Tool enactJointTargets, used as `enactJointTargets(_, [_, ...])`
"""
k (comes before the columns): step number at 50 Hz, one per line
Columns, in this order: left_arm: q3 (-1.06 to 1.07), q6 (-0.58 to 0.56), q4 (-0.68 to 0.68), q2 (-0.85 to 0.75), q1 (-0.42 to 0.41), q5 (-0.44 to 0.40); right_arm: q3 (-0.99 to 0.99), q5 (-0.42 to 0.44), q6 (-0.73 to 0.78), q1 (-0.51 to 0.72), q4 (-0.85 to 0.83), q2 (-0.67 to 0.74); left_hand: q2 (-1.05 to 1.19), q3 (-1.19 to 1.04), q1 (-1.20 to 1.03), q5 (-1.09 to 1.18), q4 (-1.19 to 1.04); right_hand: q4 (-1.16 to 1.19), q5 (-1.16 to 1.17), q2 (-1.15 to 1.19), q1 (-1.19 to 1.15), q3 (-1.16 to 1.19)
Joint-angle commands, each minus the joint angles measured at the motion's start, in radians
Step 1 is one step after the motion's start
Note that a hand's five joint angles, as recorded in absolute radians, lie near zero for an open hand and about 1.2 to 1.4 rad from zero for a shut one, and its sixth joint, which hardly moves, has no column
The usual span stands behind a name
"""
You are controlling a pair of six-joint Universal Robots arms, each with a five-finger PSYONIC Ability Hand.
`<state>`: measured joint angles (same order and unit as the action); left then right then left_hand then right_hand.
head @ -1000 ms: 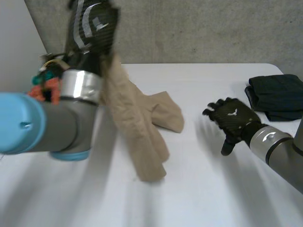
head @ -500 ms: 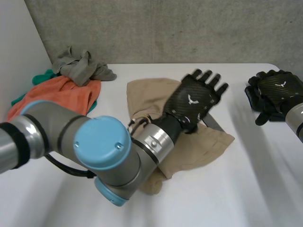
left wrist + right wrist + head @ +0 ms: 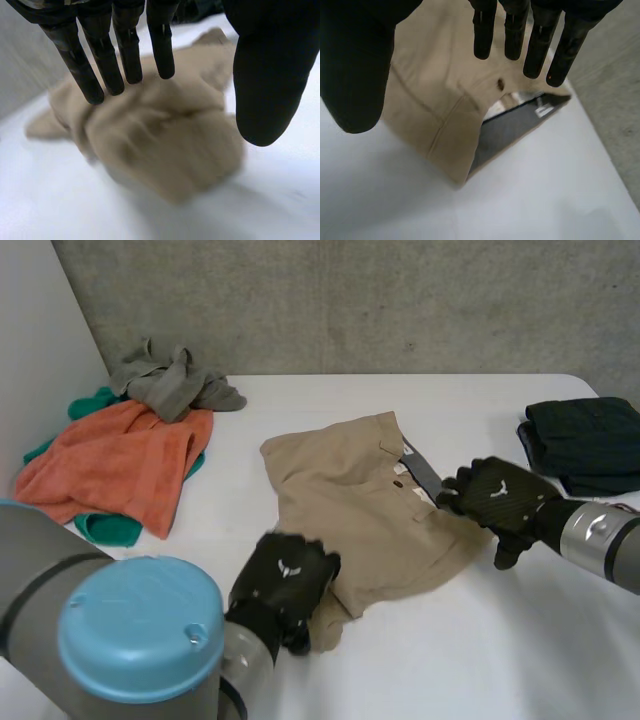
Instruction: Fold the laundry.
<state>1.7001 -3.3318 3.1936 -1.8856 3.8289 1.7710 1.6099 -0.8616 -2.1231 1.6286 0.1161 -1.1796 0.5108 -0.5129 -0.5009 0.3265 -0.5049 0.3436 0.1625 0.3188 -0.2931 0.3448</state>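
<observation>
A tan pair of trousers lies loosely spread in the middle of the white table, its waistband turned back to show a grey lining. My left hand hovers at the garment's near corner; in the left wrist view its fingers are straight and its thumb stands apart above the bunched tan cloth, holding nothing. My right hand is at the waistband edge. In the right wrist view its fingers stretch straight over the tan cloth and the lining.
An orange towel lies at the far left on a green cloth, with a grey garment behind it. A folded dark garment sits at the far right edge. A concrete wall runs behind the table.
My left hand had the trousers lifted high, let them drop onto the table, then drew back to their near corner. My right hand went over to the dark pile and returned to the waistband.
</observation>
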Motion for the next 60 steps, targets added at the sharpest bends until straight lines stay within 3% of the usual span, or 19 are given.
enactJointTargets(1, [-0.02,0.163,-0.044,-0.07,0.0,0.002,-0.073,-0.054,0.063,0.005,-0.004,0.155,-0.03,0.032,0.02,-0.02,0.024,0.155,0.162,0.18,-0.206,0.154])
enactJointTargets(11, [-0.079,0.16,0.015,-0.168,0.027,0.008,-0.125,-0.06,0.061,0.005,-0.062,0.228,-0.024,0.026,0.014,-0.014,0.018,0.369,0.376,0.394,-0.42,0.368])
enactJointTargets(19, [-0.109,0.144,0.069,-0.216,0.027,0.083,-0.15,-0.062,0.06,0.007,-0.081,0.279,0.02,-0.018,-0.029,0.029,-0.026,0.402,0.408,0.427,-0.452,0.401])
enactJointTargets(23, [-0.108,0.1,0.1,-0.227,0.027,0.117,-0.159,-0.062,0.058,0.013,-0.082,0.293,0.125,-0.123,-0.135,0.135,-0.131,0.569,0.575,0.593,-0.619,0.567])
enactJointTargets(27, [-0.099,0.025,0.15,-0.227,0.026,0.12,-0.171,-0.062,0.022,0.027,-0.085,0.294,0.471,-0.469,-0.481,0.48,-0.477,1.052,1.059,1.077,-1.103,1.051])
enactJointTargets(33, [-0.096,-0.06,0.206,-0.218,0.026,0.122,-0.171,-0.062,-0.067,0.04,-0.104,0.265,0.885,-0.883,-0.895,0.895,-0.891,1.053,1.059,1.077,-1.103,1.052])
enactJointTargets(39, [-0.096,-0.133,0.207,-0.123,0.061,0.122,-0.156,-0.089,-0.115,0.045,-0.079,0.154,0.885,-0.883,-0.895,0.895,-0.891,1.053,1.059,1.077,-1.103,1.052])
enactJointTargets(45, [-0.08,-0.213,0.183,0.028,0.123,0.104,-0.174,-0.184,-0.118,0.037,0.065,0.022,0.885,-0.883,-0.895,0.895,-0.891,1.053,1.059,1.077,-1.103,1.052])
enactJointTargets(51, [-0.053,-0.308,0.062,0.152,0.165,0.027,-0.179,-0.264,-0.086,0.037,0.357,-0.129,0.885,-0.883,-0.895,0.895,-0.891,1.053,1.059,1.077,-1.103,1.052])
enactJointTargets(56, [-0.05,-0.305,-0.061,0.155,0.207,-0.071,-0.145,-0.28,-0.015,0.05,0.537,-0.147,0.885,-0.883,-0.895,0.895,-0.891,1.053,1.059,1.077,-1.103,1.052])
enactJointTargets(60, [-0.045,-0.31,-0.101,0.082,0.265,-0.128,-0.137,-0.298,-0.006,0.071,0.521,-0.109,0.885,-0.883,-0.895,0.895,-0.891,1.053,1.059,1.077,-1.103,1.052])
